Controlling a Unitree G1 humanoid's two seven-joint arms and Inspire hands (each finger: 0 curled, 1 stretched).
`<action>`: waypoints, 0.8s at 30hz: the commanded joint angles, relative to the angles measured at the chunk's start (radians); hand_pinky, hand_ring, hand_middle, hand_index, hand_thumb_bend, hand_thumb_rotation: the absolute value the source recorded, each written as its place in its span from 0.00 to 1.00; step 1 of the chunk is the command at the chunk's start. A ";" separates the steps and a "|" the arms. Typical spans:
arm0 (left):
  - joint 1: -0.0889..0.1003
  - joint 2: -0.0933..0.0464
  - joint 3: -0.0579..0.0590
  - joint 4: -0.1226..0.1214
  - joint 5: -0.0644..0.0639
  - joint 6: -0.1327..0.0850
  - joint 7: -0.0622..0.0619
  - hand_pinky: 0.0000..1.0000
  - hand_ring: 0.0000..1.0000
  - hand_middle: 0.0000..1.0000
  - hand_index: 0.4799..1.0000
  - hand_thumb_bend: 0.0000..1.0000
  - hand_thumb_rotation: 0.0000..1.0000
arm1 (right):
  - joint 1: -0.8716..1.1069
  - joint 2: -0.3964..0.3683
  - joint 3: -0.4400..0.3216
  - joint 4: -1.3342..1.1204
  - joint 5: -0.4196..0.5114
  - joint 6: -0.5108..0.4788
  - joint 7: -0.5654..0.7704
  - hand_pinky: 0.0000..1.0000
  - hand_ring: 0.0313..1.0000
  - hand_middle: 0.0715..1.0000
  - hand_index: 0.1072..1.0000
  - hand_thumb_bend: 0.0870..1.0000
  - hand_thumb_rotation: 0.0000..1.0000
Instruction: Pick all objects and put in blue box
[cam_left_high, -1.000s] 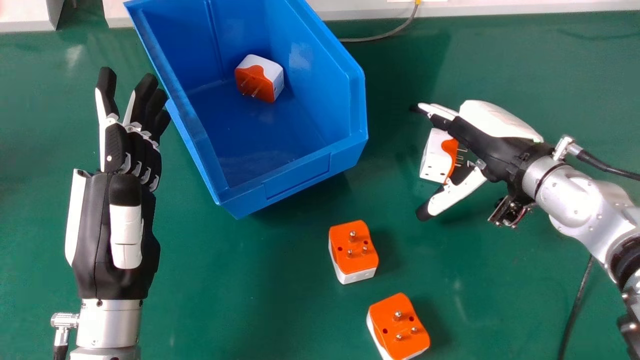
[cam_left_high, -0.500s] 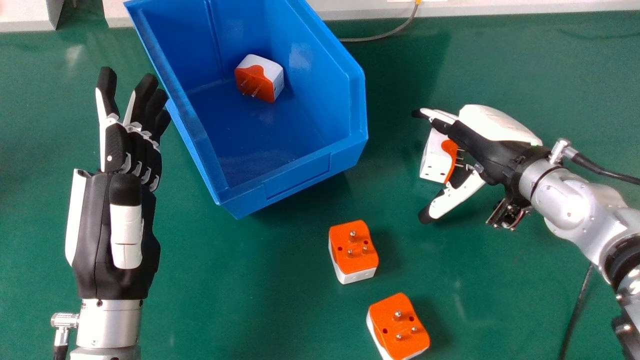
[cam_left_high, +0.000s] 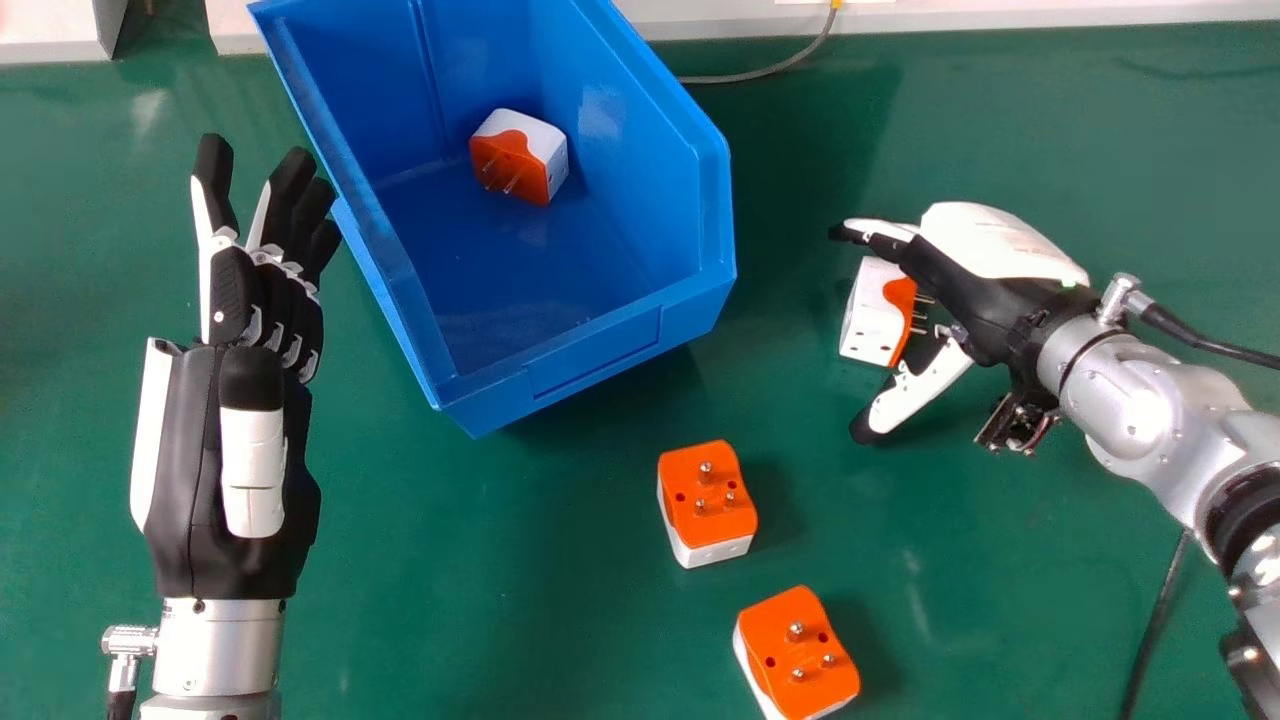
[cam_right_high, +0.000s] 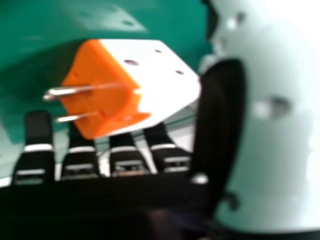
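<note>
The blue box (cam_left_high: 595, 352), eleven o'clock, holds one plug adapter (cam_left_high: 535, 160); three are left. Right hand (cam_left_high: 975, 305), unclenched, straddles another adapter (cam_left_high: 870, 318).

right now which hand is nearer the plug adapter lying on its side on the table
Right. The right hand is at the plug adapter, its fingers and thumb on either side of it; the left hand is well away, left of the blue box.
</note>
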 joint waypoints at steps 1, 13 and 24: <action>-0.001 0.002 0.000 -0.018 -0.006 -0.019 -0.006 0.97 0.97 0.97 0.94 0.89 0.94 | -0.044 -0.003 0.000 0.000 0.000 0.006 -0.005 0.76 0.86 0.89 0.88 1.00 0.17; -0.001 0.001 0.001 -0.010 -0.013 -0.021 -0.015 0.97 0.97 0.97 0.94 0.89 0.94 | -0.046 0.002 0.027 0.001 -0.032 0.035 -0.070 0.73 0.84 0.87 0.85 0.98 0.12; -0.001 0.003 0.004 -0.010 -0.008 -0.024 -0.016 0.97 0.96 0.97 0.94 0.88 0.94 | -0.037 0.008 0.030 0.003 -0.039 0.026 -0.160 0.67 0.75 0.76 0.74 0.92 0.03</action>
